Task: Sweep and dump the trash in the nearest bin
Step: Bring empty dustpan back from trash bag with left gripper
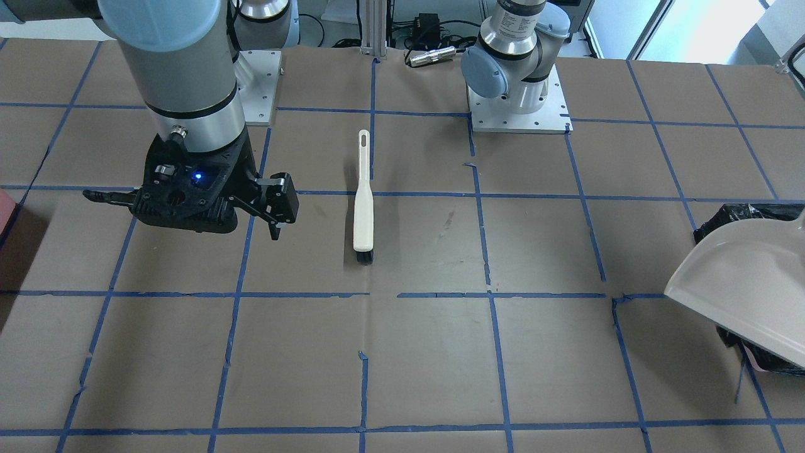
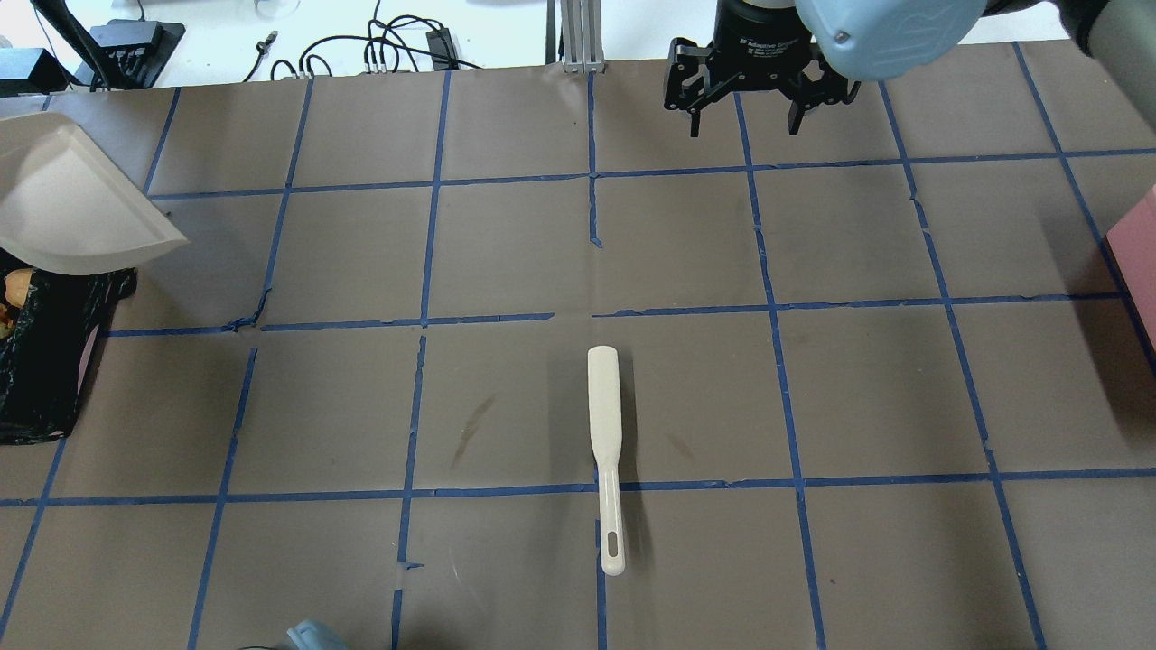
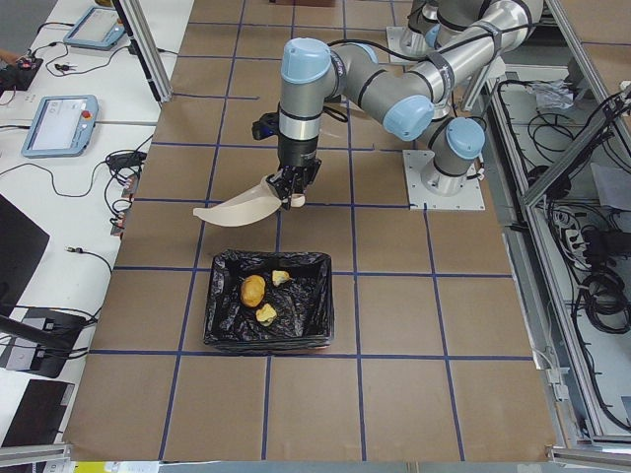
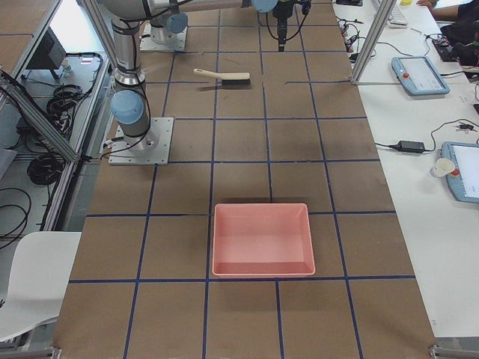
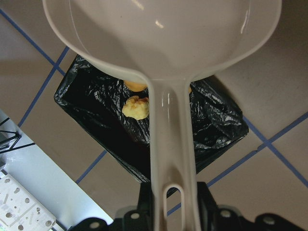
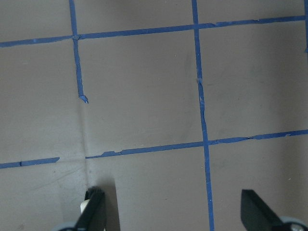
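Note:
The bin [image 3: 222,296], lined with a black bag, sits on the table and holds the trash: an orange-brown lump [image 3: 252,290] and two pale chunks [image 3: 280,278]. My left gripper [image 3: 294,192] is shut on the handle of the white dustpan [image 5: 163,38] and holds it tilted above the bin's edge. In the left wrist view the pan looks empty, with one chunk [image 5: 136,107] in the bag [image 5: 216,120] below it. The white brush [image 2: 605,433] lies flat at mid-table. My right gripper [image 2: 744,126] is open and empty, hovering beyond the brush; it also shows in the right wrist view [image 6: 175,211].
An empty pink tray [image 4: 262,239] sits on the robot's right side of the table, also visible at the edge of the overhead view [image 2: 1140,235]. The table is brown paper with blue tape lines. The arm bases [image 1: 519,94] stand at the table's robot side.

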You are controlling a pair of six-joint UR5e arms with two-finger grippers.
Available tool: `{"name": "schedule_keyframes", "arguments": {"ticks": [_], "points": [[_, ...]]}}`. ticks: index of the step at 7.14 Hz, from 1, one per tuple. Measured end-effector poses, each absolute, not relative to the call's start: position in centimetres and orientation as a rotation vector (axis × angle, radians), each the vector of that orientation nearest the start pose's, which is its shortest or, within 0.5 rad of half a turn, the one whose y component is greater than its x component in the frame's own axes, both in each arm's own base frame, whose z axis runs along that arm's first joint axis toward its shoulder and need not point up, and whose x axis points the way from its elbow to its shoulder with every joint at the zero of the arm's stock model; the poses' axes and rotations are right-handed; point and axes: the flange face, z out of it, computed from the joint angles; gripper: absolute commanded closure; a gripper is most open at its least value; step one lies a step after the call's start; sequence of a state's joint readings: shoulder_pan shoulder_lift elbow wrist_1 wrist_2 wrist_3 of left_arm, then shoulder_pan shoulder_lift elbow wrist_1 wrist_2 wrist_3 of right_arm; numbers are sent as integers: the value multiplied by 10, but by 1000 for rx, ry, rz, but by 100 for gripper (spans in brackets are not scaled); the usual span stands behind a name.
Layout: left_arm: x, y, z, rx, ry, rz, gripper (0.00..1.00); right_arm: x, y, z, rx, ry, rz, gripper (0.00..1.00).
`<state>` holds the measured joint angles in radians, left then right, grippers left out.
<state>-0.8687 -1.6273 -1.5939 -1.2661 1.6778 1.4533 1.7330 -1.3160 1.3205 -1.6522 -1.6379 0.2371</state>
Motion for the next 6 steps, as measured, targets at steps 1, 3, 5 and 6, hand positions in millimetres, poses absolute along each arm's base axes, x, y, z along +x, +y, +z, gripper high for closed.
{"name": "schedule_keyframes", "arguments": {"ticks": [1, 3, 5, 6], "points": [[223, -495, 462, 983, 2775, -58, 95, 218, -580, 479, 126, 3185, -138, 0], [153, -513, 436, 850, 2900, -114, 95, 213, -582, 475, 107, 3187, -120, 0], [82, -527, 425, 682, 2978, -131, 95, 197, -589, 469, 33, 3189, -91, 0], [44, -533, 420, 594, 3011, -135, 96, 192, -592, 467, 13, 3182, -81, 0]]}}
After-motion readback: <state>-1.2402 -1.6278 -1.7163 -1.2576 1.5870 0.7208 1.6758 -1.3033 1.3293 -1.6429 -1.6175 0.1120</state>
